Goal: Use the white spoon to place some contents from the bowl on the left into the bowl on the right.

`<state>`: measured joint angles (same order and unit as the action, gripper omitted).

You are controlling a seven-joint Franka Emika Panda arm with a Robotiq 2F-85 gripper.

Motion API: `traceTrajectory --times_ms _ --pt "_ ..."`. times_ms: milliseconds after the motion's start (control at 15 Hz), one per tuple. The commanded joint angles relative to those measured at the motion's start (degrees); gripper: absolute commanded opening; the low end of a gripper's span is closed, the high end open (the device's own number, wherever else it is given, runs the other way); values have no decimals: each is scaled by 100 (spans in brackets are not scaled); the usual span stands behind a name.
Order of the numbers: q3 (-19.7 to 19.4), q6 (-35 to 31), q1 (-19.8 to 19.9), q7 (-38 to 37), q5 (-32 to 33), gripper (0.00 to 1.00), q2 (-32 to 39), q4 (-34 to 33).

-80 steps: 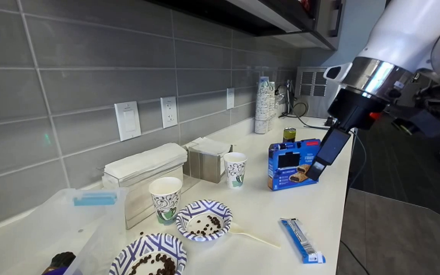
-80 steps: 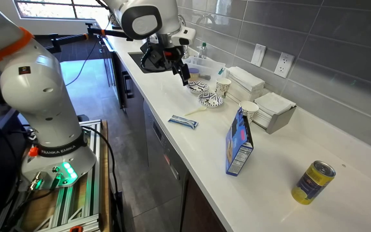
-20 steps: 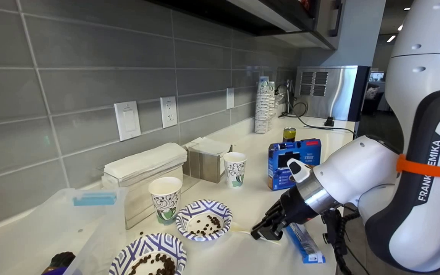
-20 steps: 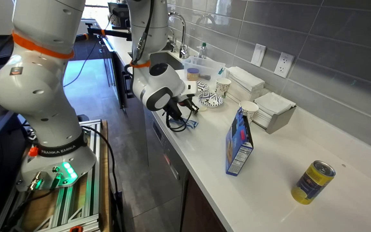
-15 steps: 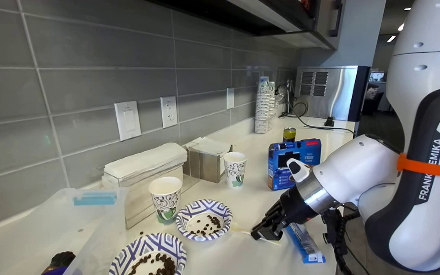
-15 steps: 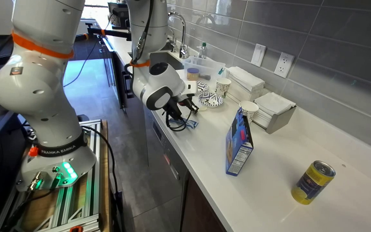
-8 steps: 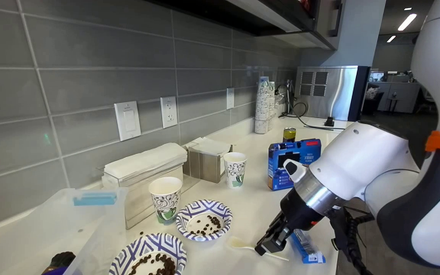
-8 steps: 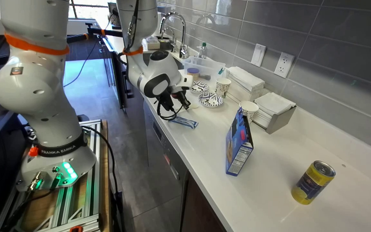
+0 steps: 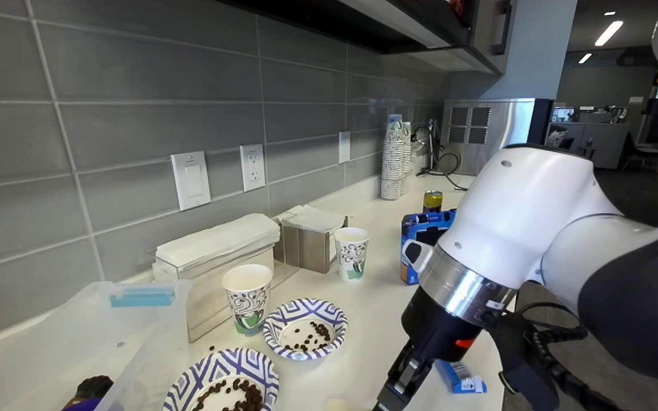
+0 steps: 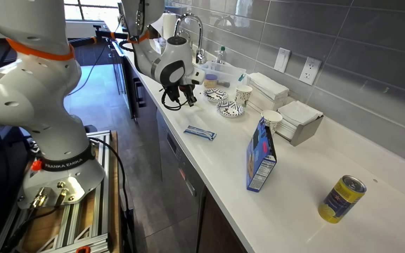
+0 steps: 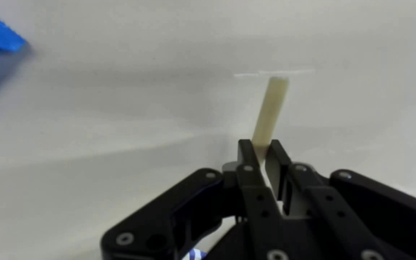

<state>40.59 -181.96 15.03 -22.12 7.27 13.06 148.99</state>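
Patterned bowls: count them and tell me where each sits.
2: one bowl nearer the plastic bin, the other bowl beside a paper cup; both show in both exterior views.

"What sort of room?"
"A kitchen: in an exterior view, a faucet [image 10: 200,55] stands top centre."
"Anything else?"
"In an exterior view, a cabinet [image 9: 486,37] upper right, stacked paper cups [image 9: 393,162] right of centre on the counter [image 9: 377,314]."

Spoon [image 11: 271,112] cream; pincer [image 11: 260,150] black; bowls [image 9: 305,306] [image 9: 232,361] white, purple geometric pattern; beans [image 9: 252,395] dark brown; packet [image 10: 200,133] blue-white.
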Motion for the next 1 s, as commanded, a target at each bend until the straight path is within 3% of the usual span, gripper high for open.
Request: traceTrajectory --times_ms 0,400,467,600,800,867,933 --pt "828 613 962 437 -55 3 238 -618" --pt "1953 1848 1994 1939 -132 3 737 -1601" --pt "1557 1559 1671 1343 -24 13 318 -1329" --pt "1793 1717 1852 1665 -38 13 494 -1507" --pt "1842 1719 1897 1787 -38 13 636 -1550" --pt "1844 1719 1899 1800 -38 3 655 -1551" --pt "1771 1736 1812 1822 30 3 742 -1611"
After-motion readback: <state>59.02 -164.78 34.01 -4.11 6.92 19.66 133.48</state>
